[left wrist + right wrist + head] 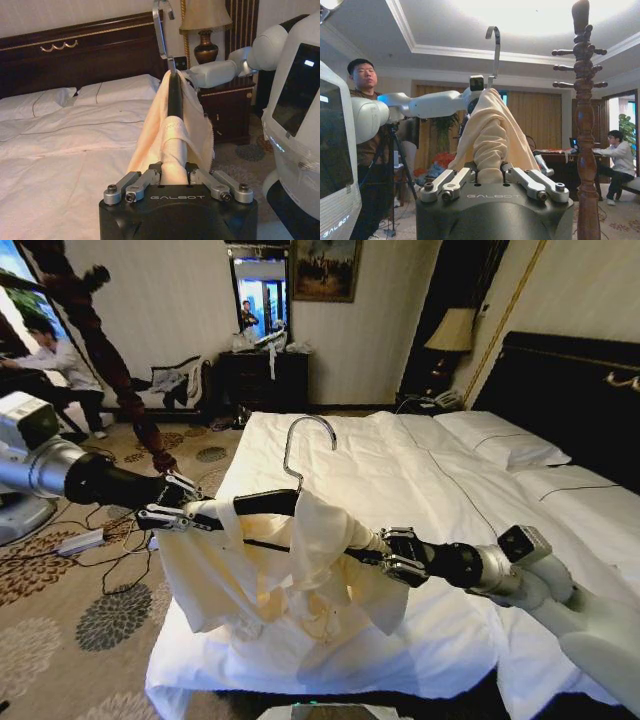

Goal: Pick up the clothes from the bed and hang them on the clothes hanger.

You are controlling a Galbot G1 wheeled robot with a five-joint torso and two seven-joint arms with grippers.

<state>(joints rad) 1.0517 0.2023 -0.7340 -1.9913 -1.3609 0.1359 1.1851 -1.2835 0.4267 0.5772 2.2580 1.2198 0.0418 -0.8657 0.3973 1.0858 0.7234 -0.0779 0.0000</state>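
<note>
Where the shirt hung, it was draped over the hanger above the foot of the bed. Left gripper: jaws closed on one cloth-covered hanger end. Right gripper: jaws closed on the other end. Wire hook upright between them. Coat stand beyond.
</note>
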